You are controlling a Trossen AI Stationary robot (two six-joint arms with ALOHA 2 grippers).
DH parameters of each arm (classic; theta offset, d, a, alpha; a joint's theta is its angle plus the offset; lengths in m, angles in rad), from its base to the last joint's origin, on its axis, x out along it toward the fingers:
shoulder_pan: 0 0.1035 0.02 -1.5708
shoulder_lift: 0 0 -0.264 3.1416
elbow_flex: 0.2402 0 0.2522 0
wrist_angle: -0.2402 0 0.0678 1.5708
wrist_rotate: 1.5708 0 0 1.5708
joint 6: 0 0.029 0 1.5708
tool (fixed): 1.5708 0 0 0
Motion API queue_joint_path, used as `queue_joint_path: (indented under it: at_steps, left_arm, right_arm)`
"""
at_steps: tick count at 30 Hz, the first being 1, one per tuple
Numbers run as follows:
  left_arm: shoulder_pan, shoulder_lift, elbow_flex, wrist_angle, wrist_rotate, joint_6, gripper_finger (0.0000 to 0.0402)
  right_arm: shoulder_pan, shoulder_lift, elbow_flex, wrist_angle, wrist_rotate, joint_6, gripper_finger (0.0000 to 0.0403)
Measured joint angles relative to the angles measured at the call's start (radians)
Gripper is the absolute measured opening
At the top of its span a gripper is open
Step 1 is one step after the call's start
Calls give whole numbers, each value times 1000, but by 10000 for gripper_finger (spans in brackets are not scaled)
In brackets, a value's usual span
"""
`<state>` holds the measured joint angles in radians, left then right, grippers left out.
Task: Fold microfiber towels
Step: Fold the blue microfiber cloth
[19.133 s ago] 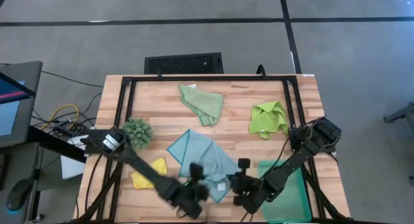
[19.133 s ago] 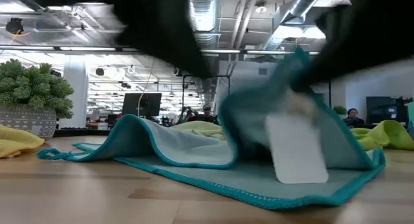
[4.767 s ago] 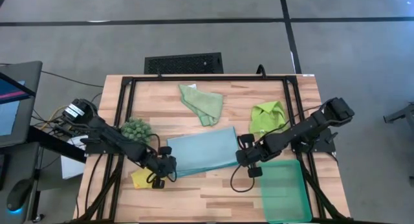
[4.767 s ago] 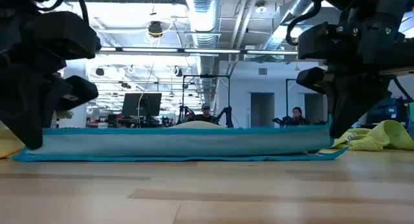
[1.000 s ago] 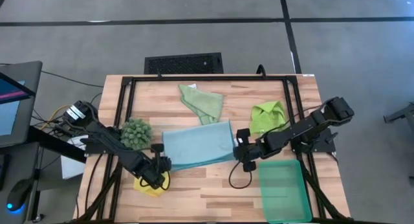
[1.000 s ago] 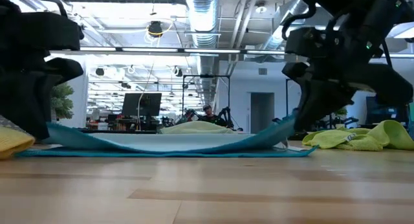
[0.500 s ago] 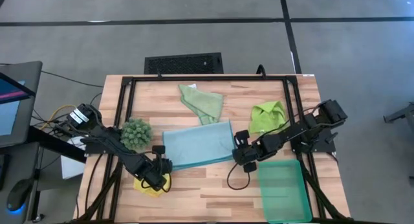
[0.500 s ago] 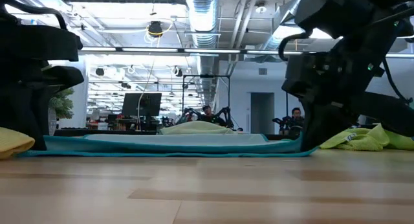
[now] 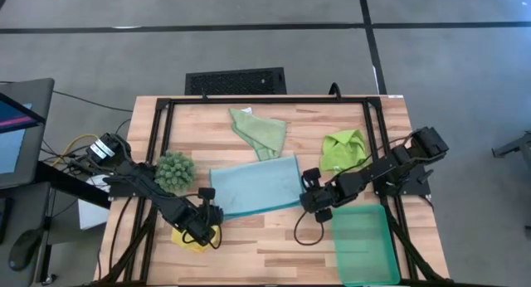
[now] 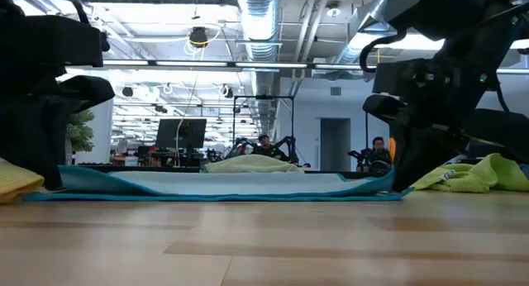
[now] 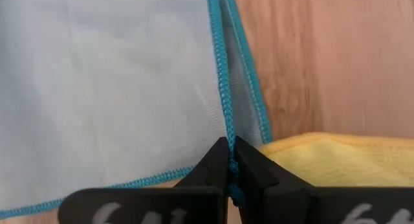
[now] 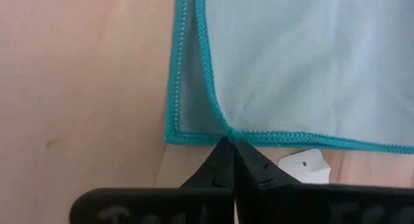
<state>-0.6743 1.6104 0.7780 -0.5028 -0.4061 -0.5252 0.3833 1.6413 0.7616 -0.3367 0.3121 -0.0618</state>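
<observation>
At table centre the light blue towel (image 9: 254, 186) lies folded once, its near corners pinched by the closed left gripper (image 9: 207, 216) and right gripper (image 9: 309, 201); sage green (image 9: 260, 131), lime green (image 9: 343, 151) and yellow (image 9: 189, 237) towels remain unfolded.

**Front of the bench open, back and sides crowded**

Bare wood runs along the near edge of the bench (image 9: 265, 250), between the yellow towel (image 9: 189, 237) and the teal tray (image 9: 362, 241). The light blue towel (image 9: 253, 184) fills the middle. Behind it lie the sage towel (image 9: 260, 131) and lime towel (image 9: 342, 150); the fuzzy plant (image 9: 176, 168) blocks the left.
</observation>
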Motion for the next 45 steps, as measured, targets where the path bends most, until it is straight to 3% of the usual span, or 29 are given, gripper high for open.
queue_joint_path:
  at_steps: [32,45]
  left_arm:
    - [0,-2,-2,31,24,-1,0]
    - [-1,-2,-2,23,31,-18,1]
  right_arm:
    - [32,-2,46,-89,3,4,13]
    - [38,-1,30,-88,-1,1,40]
